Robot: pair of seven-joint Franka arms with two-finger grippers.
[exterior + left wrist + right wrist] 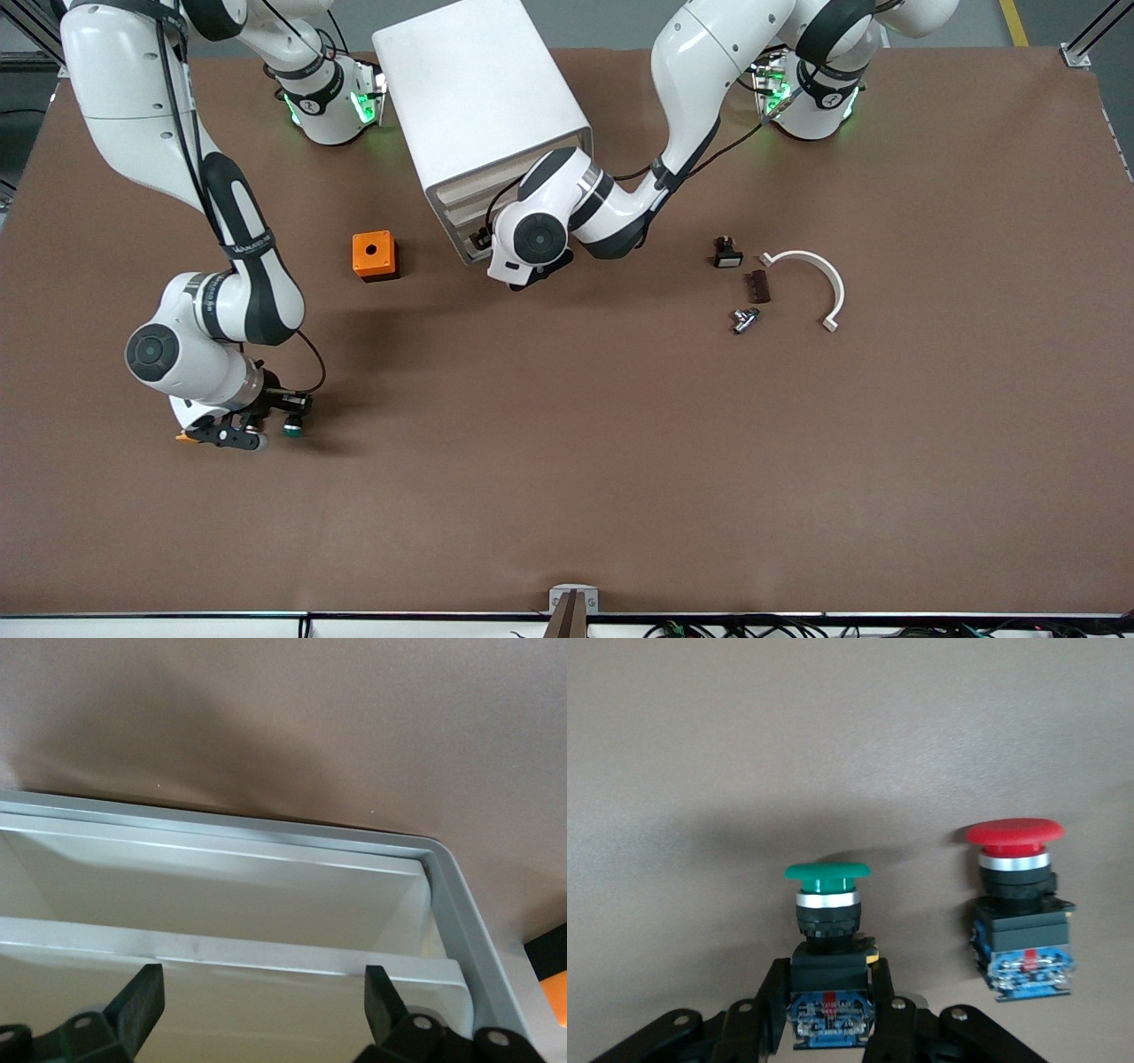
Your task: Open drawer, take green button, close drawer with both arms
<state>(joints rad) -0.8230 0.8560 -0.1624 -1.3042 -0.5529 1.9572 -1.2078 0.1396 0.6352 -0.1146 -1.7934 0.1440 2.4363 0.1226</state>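
Observation:
The green-capped button [828, 904] has a dark black-blue body, and my right gripper [830, 973] is shut on that body. In the front view its green cap [292, 428] shows beside the right gripper [257, 434], low over the table near the right arm's end. My left gripper [512, 270] is at the front of the white drawer cabinet [483, 97]. In the left wrist view it [263, 979] is open and empty over the cabinet's grey frame [452, 895] and pale inner ledges. No drawer sticks out in the front view.
A red-capped button [1014, 904] stands close beside the green one. An orange box [375, 255] sits near the cabinet. A small black switch [727, 254], a brown block [757, 285], a metal piece [744, 319] and a white curved piece [823, 264] lie toward the left arm's end.

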